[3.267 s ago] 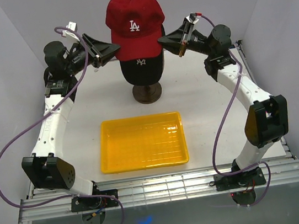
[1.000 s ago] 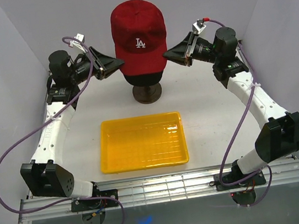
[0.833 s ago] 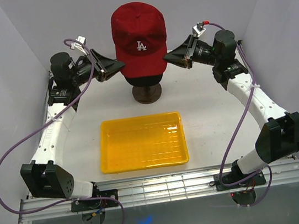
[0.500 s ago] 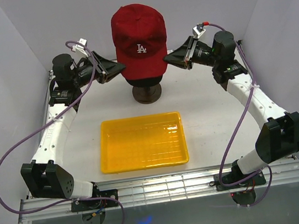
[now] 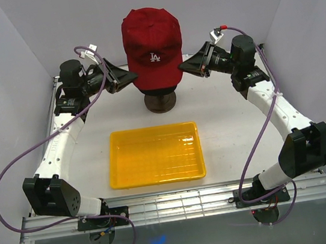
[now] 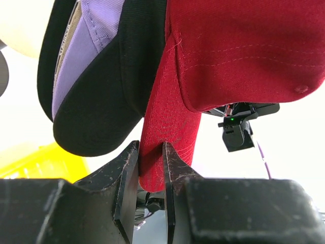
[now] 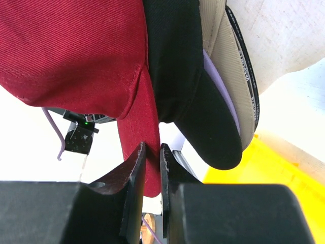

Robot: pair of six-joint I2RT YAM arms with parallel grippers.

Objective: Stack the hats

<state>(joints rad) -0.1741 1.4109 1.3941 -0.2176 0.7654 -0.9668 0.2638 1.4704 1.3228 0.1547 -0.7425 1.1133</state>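
The red hat [image 5: 153, 44] with its white LA logo sits on top of the stack on the mannequin head. My left gripper [image 5: 135, 76] is shut on its left edge and my right gripper [image 5: 181, 66] on its right edge. The left wrist view shows red fabric [image 6: 167, 127] pinched in my left gripper [image 6: 151, 162], with the black hat [image 6: 101, 107] and lavender hat [image 6: 84, 51] nested beside it. In the right wrist view my right gripper [image 7: 151, 152] clamps the red hat [image 7: 76, 51], next to the black hat [image 7: 203, 117], a lavender strip [image 7: 219, 84] and the tan hat [image 7: 231, 66].
The cream mannequin head [image 7: 284, 35] stands on a dark round base [image 5: 160, 102] at the back middle. A yellow tray [image 5: 156, 156] lies in front of it, between the two arms. White walls close in on both sides.
Both grippers have come down with the red hat, lowering it over the black hat, which now barely shows under it from above.
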